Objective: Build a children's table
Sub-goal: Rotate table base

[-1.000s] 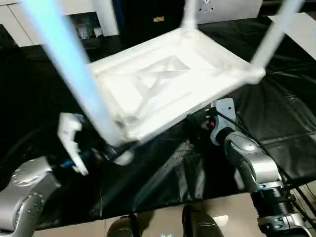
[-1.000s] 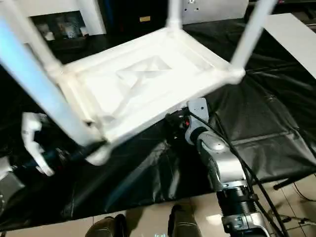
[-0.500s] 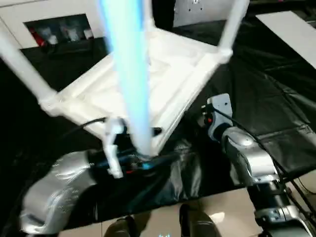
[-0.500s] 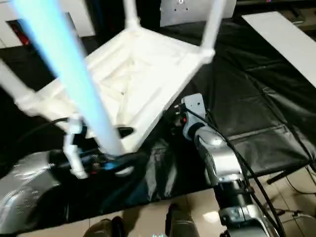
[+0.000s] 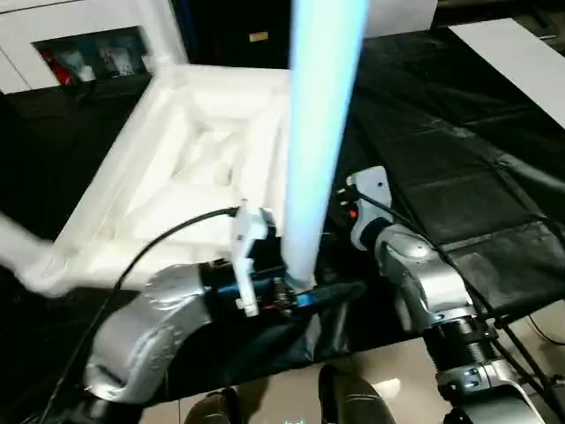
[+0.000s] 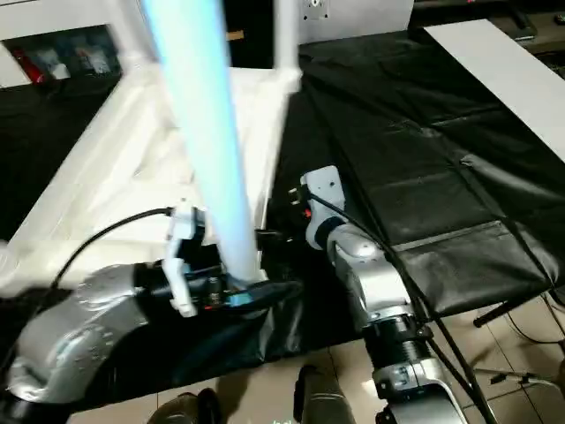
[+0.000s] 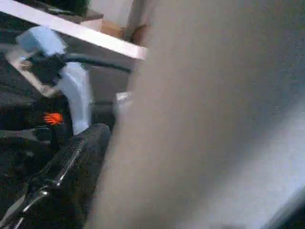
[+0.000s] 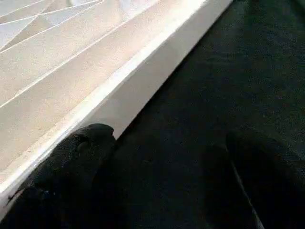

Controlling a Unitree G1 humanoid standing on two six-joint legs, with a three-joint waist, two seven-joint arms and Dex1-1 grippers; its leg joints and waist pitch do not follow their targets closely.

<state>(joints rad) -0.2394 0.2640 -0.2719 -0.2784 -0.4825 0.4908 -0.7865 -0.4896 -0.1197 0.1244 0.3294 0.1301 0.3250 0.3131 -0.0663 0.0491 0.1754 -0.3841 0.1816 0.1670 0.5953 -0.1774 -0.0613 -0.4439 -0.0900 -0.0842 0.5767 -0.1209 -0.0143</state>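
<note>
Black sheeting covers your desk [image 5: 459,177]; table [image 5: 177,168] lies upside down. Left jaws [image 5: 296,291] clasp the near leg [image 5: 322,132]: seat it straight. Right jaws [image 8: 162,191] gape beside the rim.

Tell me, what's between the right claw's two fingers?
In the right wrist view, nothing but the black sheet. One finger lies against the table top's rim; the other finger is over bare sheet.

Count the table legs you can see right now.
4. The near leg rises mid-picture, close to the camera; the far-left leg and far-right leg stand at the back corners; the left-edge leg is blurred.
</note>
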